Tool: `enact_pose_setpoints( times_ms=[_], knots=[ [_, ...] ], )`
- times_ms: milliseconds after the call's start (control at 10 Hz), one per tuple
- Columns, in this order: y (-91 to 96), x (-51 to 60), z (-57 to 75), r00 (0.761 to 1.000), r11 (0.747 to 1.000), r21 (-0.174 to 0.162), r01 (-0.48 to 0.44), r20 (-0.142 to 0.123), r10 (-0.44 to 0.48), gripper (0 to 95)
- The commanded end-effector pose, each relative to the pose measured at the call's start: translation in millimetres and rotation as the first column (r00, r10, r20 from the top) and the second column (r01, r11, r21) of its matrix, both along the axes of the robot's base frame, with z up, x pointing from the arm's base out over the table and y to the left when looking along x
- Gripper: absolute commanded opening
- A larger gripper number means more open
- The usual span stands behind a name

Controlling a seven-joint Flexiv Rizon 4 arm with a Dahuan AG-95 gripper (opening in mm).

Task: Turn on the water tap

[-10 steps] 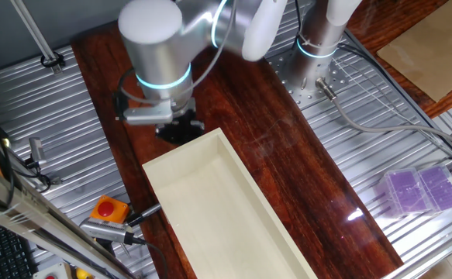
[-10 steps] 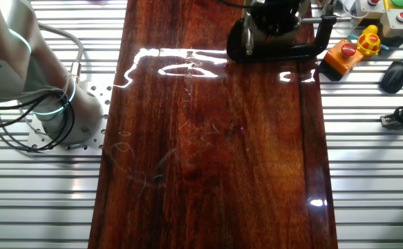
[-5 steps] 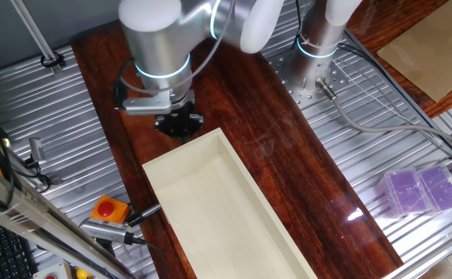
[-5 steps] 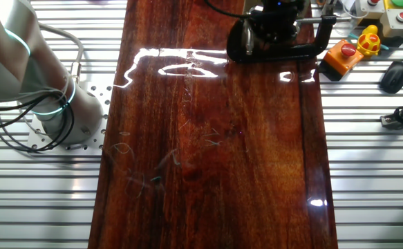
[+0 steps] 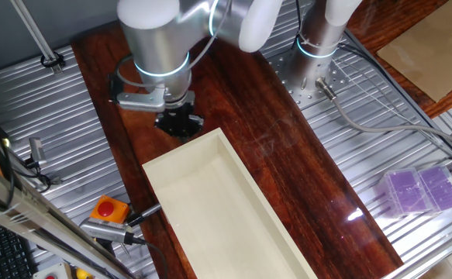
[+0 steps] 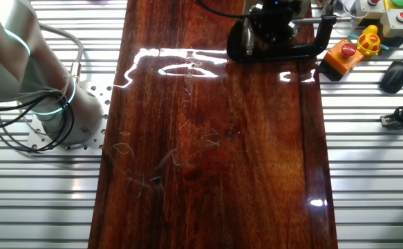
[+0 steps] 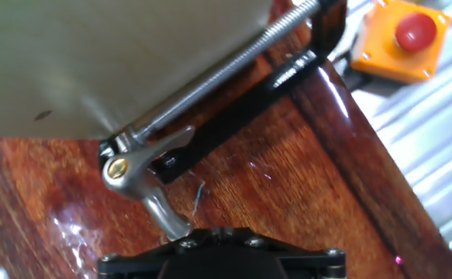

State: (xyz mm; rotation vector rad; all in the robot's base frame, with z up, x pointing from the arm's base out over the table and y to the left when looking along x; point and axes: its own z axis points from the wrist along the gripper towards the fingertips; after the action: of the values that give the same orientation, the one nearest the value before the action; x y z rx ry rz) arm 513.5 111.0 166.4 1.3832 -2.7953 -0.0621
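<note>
The tap is a small silver lever (image 7: 144,186) with a brass centre, held at the end of the screw of a black C-clamp (image 7: 233,105) lying on the dark wooden table. In the hand view my gripper (image 7: 218,236) shows only as a black edge at the bottom, right at the lever's lower tip; its jaws look closed together with nothing between them. In one fixed view the gripper (image 5: 177,122) hangs high over the clamp beside the cream box. In the other fixed view the gripper (image 6: 274,21) covers the tap on the clamp (image 6: 284,52).
A long cream box (image 5: 183,151) lies on the table next to the clamp; its wall fills the top of the hand view (image 7: 94,54). An orange box with a red button (image 7: 400,35) sits just past the table edge on the ribbed metal bench (image 5: 63,139).
The wrist has turned and shifted slightly away from the cream box over the last second. The gripper stays high over the clamp.
</note>
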Motion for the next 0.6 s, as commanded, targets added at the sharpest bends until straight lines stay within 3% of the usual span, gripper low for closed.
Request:
enact_pose_setpoints(
  times_ms=[100,200,500,600],
  knots=[
    [-50.3,-2.3,-13.8,0.999,0.999,-0.010,-0.053,-0.006,0.053,0.0],
    [-58.4,-3.7,-16.4,0.998,0.997,0.021,-0.068,0.003,0.067,0.0],
    [-58.4,-3.7,-16.4,1.000,0.999,0.035,0.028,-0.001,-0.028,0.0],
    [-58.4,-3.7,-16.4,0.997,0.997,0.016,0.075,0.001,-0.075,0.0]
  ],
)
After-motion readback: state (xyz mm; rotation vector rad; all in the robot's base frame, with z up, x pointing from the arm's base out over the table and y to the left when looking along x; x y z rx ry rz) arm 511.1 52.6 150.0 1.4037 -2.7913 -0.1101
